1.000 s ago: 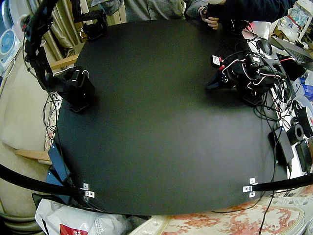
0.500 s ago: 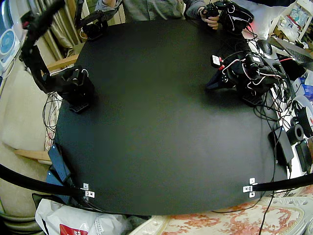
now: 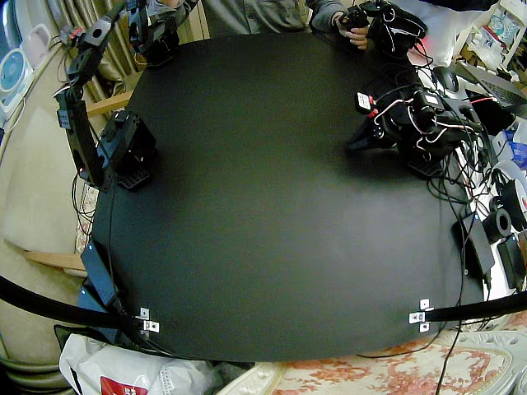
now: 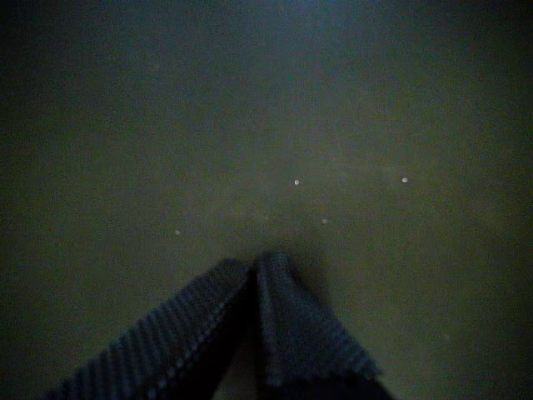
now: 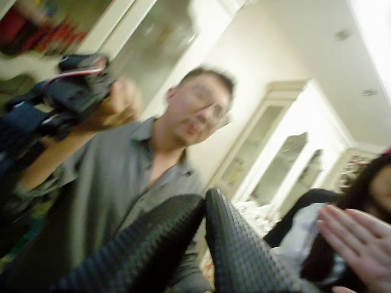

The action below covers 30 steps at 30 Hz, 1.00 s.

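Observation:
The black round table point(image 3: 263, 222) carries no loose objects. My left arm sits folded low, and its left gripper point(image 3: 354, 143) rests shut on the tabletop. In a wrist view the left gripper point(image 4: 256, 265) shows both dark fingers pressed together over the bare dark surface. My right arm stands tall from its base point(image 3: 125, 152), with the right gripper point(image 3: 117, 16) lifted high near the far edge. In a wrist view the right gripper point(image 5: 204, 200) is shut on nothing and points at a person in a grey shirt point(image 5: 146, 177).
People stand behind the far edge point(image 3: 247, 12), and a hand point(image 5: 354, 238) shows close to the raised gripper. Cables and electronics point(image 3: 486, 206) crowd the side by the left arm. Metal brackets point(image 3: 146, 319) point(image 3: 422, 311) mark the near edge. A white bag point(image 3: 107, 372) lies below.
My right arm has straightened and swung its upper links inward toward the far edge. The left arm has not moved. Both grippers stay shut.

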### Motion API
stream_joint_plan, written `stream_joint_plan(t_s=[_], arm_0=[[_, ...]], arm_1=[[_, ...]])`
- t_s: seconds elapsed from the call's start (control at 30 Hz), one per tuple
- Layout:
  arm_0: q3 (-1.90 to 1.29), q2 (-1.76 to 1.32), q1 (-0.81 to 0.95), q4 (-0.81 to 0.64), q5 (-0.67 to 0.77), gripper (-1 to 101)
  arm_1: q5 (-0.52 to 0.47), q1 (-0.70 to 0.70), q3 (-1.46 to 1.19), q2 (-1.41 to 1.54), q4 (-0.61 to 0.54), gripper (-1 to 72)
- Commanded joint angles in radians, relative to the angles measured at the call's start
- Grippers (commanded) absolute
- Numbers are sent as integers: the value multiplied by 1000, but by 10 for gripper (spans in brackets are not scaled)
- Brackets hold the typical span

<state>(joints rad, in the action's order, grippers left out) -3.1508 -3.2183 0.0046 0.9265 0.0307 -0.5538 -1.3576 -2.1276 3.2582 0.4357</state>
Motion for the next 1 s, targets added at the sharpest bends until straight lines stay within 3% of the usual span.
stream_joint_plan(t_s=[0.0, 0.07, 0.13, 0.17, 0.23, 0.3, 0.37, 0.43, 0.53, 0.63, 0.73, 0.83, 0.9, 0.93, 0.97], arm_0=[[14, -23, -2, -3, 6, 0], [14, -23, 0, -3, 5, 0], [14, -23, 0, -3, 3, 0], [14, -23, 2, -3, 2, 0], [14, -23, 2, -3, 2, 0], [14, -23, 2, -3, 2, 0], [14, -23, 2, -3, 3, 0], [14, -23, 2, -3, 3, 0], [14, -23, 2, -3, 3, 0], [14, -23, 2, -3, 3, 0], [14, -23, 0, -3, 5, 0], [14, -23, 0, -3, 5, 0], [14, -23, -2, -3, 6, 0], [14, -23, -3, -3, 8, 0], [14, -23, -3, -3, 8, 0]], arm_1=[[87, 48, 166, -66, -31, -5], [78, 51, 308, -152, 43, -5], [97, 61, 287, -170, 66, -5], [295, 215, 94, -61, 43, -5], [502, 360, -64, 94, 20, -5], [448, 316, 86, 20, 52, -5], [259, 178, 264, -74, 161, -5], [230, 147, 353, -150, 230, -5], [485, 353, 368, -209, 410, -5], [589, 451, 249, -110, 453, -5], [298, 486, 350, -110, 466, -5], [63, 793, 520, -258, 505, -5], [-15, 907, 604, -299, 426, -5], [-81, 933, 612, -296, 268, -5], [-104, 950, 607, -293, 183, -5]])
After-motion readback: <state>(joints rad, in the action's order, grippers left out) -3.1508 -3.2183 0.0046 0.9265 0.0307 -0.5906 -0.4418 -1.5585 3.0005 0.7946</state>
